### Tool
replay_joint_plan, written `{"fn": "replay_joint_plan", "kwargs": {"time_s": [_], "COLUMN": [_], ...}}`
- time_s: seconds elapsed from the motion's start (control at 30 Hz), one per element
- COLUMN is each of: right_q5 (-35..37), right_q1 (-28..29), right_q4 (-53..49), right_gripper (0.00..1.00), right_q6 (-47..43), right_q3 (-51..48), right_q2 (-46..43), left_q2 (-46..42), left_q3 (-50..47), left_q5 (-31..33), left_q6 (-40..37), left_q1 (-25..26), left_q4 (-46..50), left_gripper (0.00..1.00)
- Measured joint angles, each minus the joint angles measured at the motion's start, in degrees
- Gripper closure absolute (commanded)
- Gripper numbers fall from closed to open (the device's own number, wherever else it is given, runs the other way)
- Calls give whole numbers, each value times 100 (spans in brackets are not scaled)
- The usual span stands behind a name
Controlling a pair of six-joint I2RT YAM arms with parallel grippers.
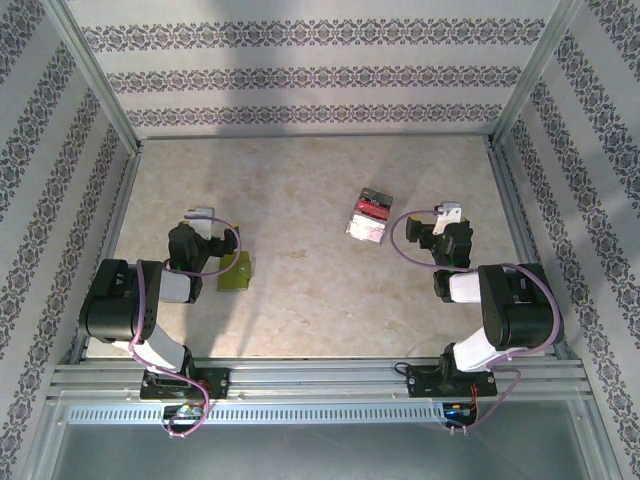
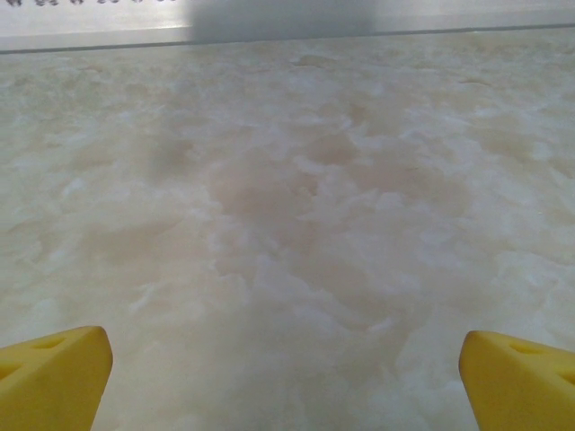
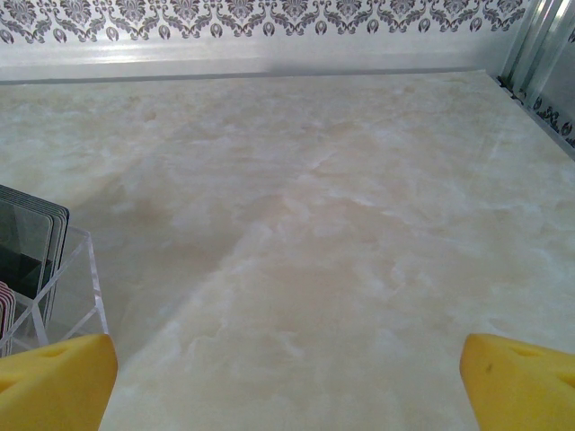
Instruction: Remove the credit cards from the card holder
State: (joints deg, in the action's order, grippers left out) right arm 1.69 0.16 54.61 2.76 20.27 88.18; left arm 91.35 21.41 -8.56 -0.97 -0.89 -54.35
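Left gripper [image 2: 287, 382] and right gripper [image 3: 287, 382] both spread wide, pinching nothing. I see card holder [image 1: 237, 271] flat on table [image 1: 300, 190], just beside left arm; too small to tell if any cards are left inside. Credit cards [image 1: 368, 214] stand in clear tray [image 3: 85, 287], left of right gripper. I judge extraction mostly done. Nothing blocks reach.

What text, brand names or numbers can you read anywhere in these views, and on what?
No text can be read in any view.
Credit cards in the clear card holder: no legible numbers or brand; too small in the top view.
Olive-green item: no legible marking.
Wallpaper: an ornamental pattern, not lettering.
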Motion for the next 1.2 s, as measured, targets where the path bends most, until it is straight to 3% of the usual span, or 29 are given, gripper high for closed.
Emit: {"fn": "replay_joint_plan", "kwargs": {"time_s": [0.3,0.67,0.93,1.2], "right_q5": [4,308,660,901], "right_q1": [0,0,2,212], "right_q4": [-4,-498,-1976,-3600], "right_gripper": [2,2,2,2], "right_q6": [0,11,367,916], "right_q3": [0,7,317,743], "right_q2": [-7,-713,-1816,-2470], "left_q2": [-131,-1637,-2385,-2955], "left_q3": [22,118,282,374], "left_q5": [251,793,903,592], "left_q6": [28,350,1528,2647], "left_q1": [0,0,0,46], "left_q4": [173,1226,2531,4378], "left_gripper": [1,1,1,1]}}
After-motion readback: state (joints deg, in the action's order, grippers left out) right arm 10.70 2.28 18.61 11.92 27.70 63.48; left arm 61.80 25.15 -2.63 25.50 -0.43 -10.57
